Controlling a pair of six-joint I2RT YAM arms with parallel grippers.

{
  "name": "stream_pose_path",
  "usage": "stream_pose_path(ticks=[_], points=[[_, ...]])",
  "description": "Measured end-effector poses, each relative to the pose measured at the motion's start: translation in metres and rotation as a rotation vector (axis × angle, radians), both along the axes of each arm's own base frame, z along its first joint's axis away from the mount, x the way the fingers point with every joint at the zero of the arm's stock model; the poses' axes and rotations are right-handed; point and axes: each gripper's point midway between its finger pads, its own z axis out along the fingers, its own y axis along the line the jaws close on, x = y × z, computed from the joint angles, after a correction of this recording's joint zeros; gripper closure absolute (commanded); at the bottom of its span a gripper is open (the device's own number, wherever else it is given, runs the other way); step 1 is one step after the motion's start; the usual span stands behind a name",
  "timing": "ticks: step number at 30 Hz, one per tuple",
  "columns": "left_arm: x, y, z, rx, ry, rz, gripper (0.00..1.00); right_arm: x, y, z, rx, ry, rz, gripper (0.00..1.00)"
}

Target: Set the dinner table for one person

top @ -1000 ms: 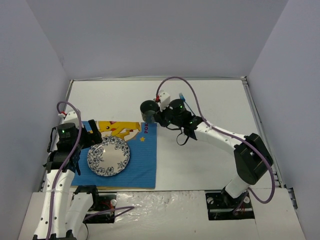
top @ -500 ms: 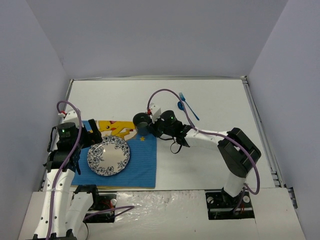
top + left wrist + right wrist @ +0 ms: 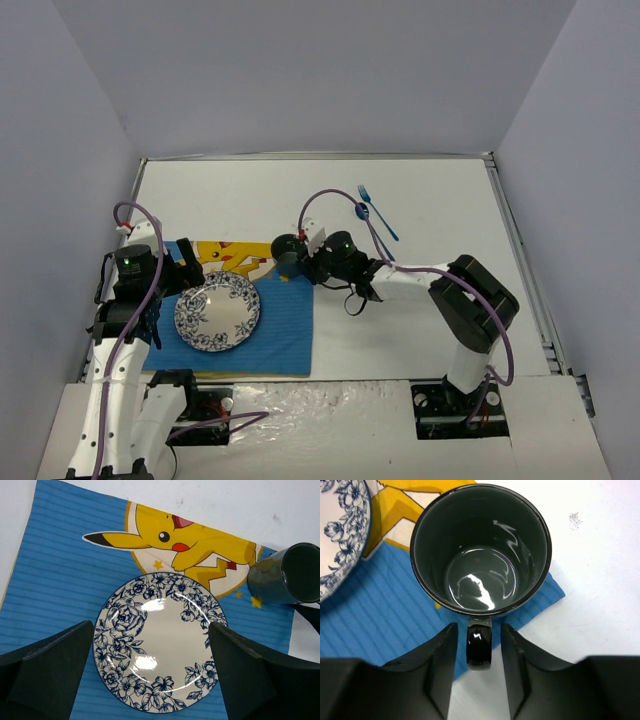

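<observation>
So the white counter [image 3: 430, 200] takes up the whole floor of the scene, with everything sitting on it. A blue mat [image 3: 285, 340] with a yellow cartoon figure lies on its near left part.

The plate [image 3: 217, 312], white with a blue flower rim, sits flat on the mat, a bit left of the mat's middle and just near of the cartoon.

The right fingers [image 3: 310, 262] reach in from the right to a dark mug [image 3: 289, 250] at the mat's far right corner. The mug is upright and empty, shiny inside, and its base is over the mat, just inside where blue cloth meets bare counter. Its handle points right, into the fingers. In the wrist view the fingers are partly open, one on each side of the handle with a thin gap either way, so they're around it but not pinching it. I can't tell whether the mug is fully down on the mat or a hair above it.

The left fingers [image 3: 185, 272] are spread wide with nothing in them, hovering over the left side of the mat with the plate below.

A blue fork [image 3: 377, 212] lies slanted on bare counter, far right of the mug and well apart from the mat.
</observation>
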Motion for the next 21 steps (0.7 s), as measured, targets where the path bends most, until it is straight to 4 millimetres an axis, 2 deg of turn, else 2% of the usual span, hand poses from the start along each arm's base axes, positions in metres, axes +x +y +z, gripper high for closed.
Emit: stream_pose_path(ticks=[1,2,3,6,8,11,13,17,20,21], points=[[0.0,0.0,0.0,0.0,0.0,0.0,0.03,-0.001,-0.001,-0.001,-0.004,0.001,0.002,0.48],[0.0,0.0,0.0,0.0,0.0,0.0,0.03,-0.003,-0.002,-0.002,-0.008,0.005,0.004,0.37],[0.0,0.0,0.0,0.0,0.0,0.0,0.03,-0.004,-0.004,-0.003,-0.014,0.007,0.007,0.29],[0.0,0.0,0.0,0.0,0.0,0.0,0.03,-0.008,-0.011,0.003,-0.029,0.009,0.009,0.13],[0.0,0.0,0.0,0.0,0.0,0.0,0.03,-0.009,-0.018,0.016,-0.029,0.002,0.004,0.11],[0.0,0.0,0.0,0.0,0.0,0.0,0.03,-0.001,-0.034,0.045,-0.01,-0.015,-0.023,0.1],[0.0,0.0,0.0,0.0,0.0,0.0,0.03,0.016,-0.053,0.07,0.009,-0.035,-0.078,0.11],[0.0,0.0,0.0,0.0,0.0,0.0,0.03,0.063,-0.103,0.111,0.018,-0.063,-0.241,0.21],[0.0,0.0,0.0,0.0,0.0,0.0,0.03,0.091,-0.14,0.124,0.013,-0.054,-0.36,0.28],[0.0,0.0,0.0,0.0,0.0,0.0,0.03,0.099,-0.154,0.121,0.009,-0.033,-0.399,0.31]])
